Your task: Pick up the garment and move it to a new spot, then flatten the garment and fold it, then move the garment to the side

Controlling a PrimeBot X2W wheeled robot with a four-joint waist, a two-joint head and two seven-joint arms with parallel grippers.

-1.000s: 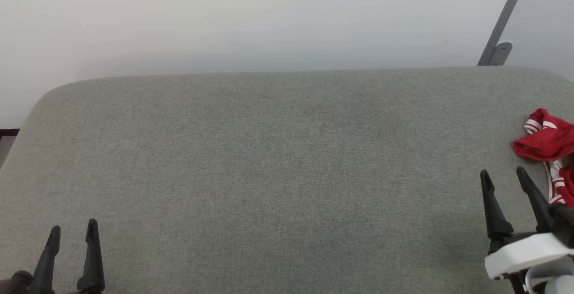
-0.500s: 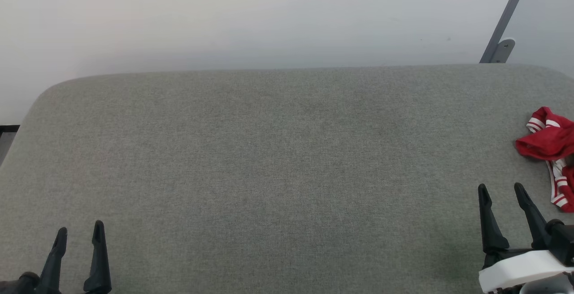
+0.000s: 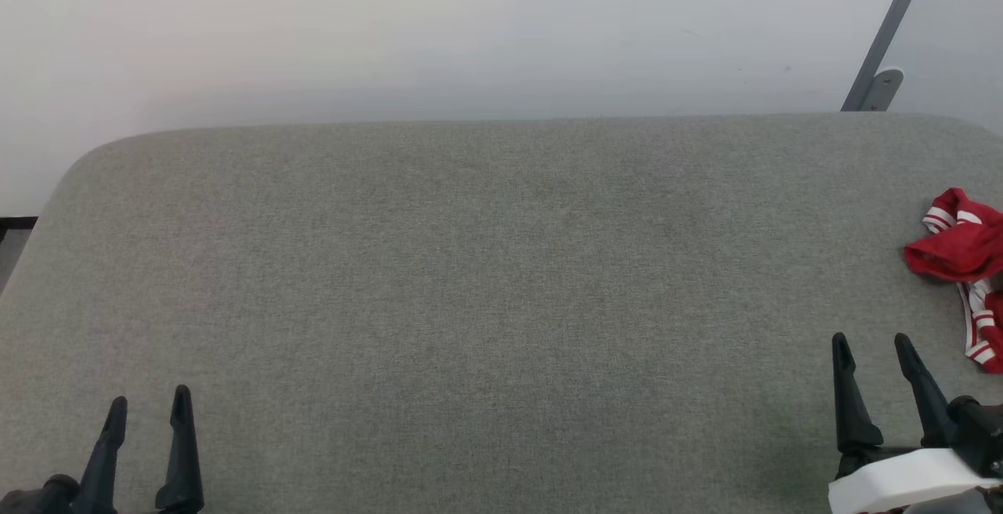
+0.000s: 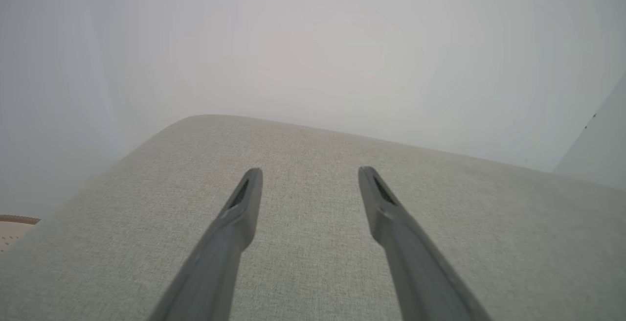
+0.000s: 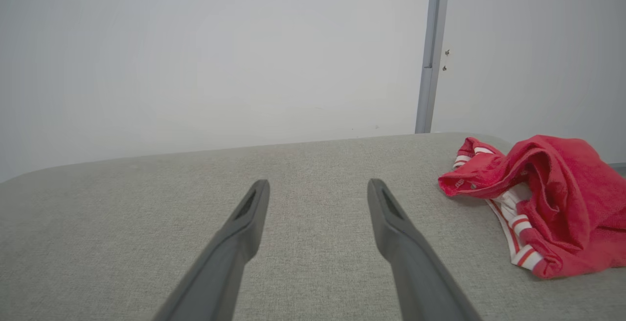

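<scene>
1. Far left in the head view, the left gripper (image 3: pixel 150 396) is hanging over the grey padded surface (image 3: pixel 501 279). Its fingers are spread wide and gripping nothing. Its own wrist camera is looking along them at bare grey fabric and a pale wall (image 4: pixel 313 42).
2. Over on the right, the right gripper (image 3: pixel 870 339) is likewise standing wide apart and empty, its tips stopping short of the garment (image 5: pixel 552 198).
3. The garment is lying crumpled at the right end of the surface, beyond and to the right of the right gripper.
4. The right wrist view is giving most of the heap, with red folds and white-and-red striped trim. The head view is cutting it off at the frame's right edge.
5. The heap's far right is running out of the wrist frame too, and the folds underneath are hard to make out.
6. A grey metal post (image 5: pixel 430 57) is rising against the wall behind.
</scene>
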